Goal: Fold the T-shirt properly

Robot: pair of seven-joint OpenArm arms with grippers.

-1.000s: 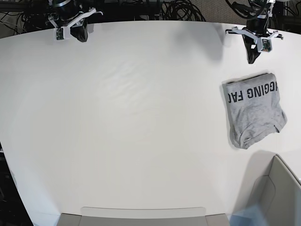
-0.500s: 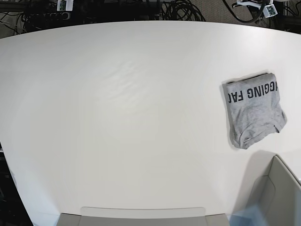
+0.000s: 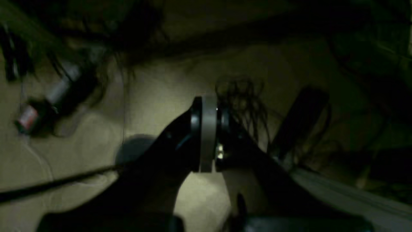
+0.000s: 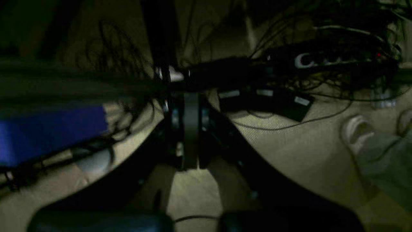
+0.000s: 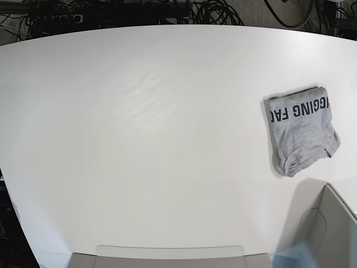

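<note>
Your risk now is the loose lower corner of the T-shirt [image 5: 302, 132]: nothing pins that fold, so it could slump open. It lies on the right side of the table [image 5: 167, 139]. Your right gripper [image 4: 190, 161] and left gripper [image 3: 208, 158] both have jaws pressed together, empty, off the table over floor cables, well apart from it.

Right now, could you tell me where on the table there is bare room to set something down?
Most of the white table is bare: the whole stretch from its left edge across the middle up to the folded T-shirt. The strip between the shirt and the far edge is free too. The near right corner is tighter, between the shirt and the grey bin.
</note>
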